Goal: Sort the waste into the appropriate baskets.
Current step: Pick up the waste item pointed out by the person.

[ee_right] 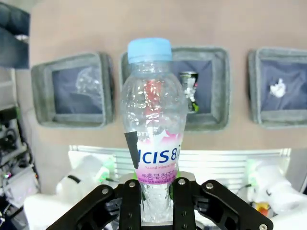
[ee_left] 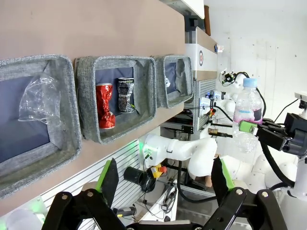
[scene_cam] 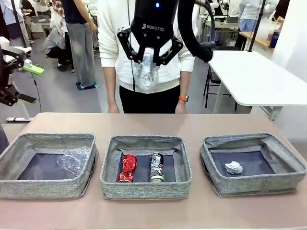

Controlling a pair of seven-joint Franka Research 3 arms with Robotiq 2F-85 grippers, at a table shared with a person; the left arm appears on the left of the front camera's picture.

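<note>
Cans (scene_cam: pixel 142 167) share the middle basket (scene_cam: pixel 146 190), container (scene_cam: pixel 74 159) left, paper ball (scene_cam: pixel 233 167) right. Remaining: bottle (scene_cam: pixel 145 71), clamped in right end effector (scene_cam: pixel 149 58); left end effector (ee_left: pixel 164 179) gapes.

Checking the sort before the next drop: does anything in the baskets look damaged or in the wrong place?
Nothing looks misplaced. The red can and black-and-silver can in the middle basket are crushed and dented, lying on their sides. The clear plastic container leans crumpled in the left basket's corner. The bottle is held in the right claw.
</note>
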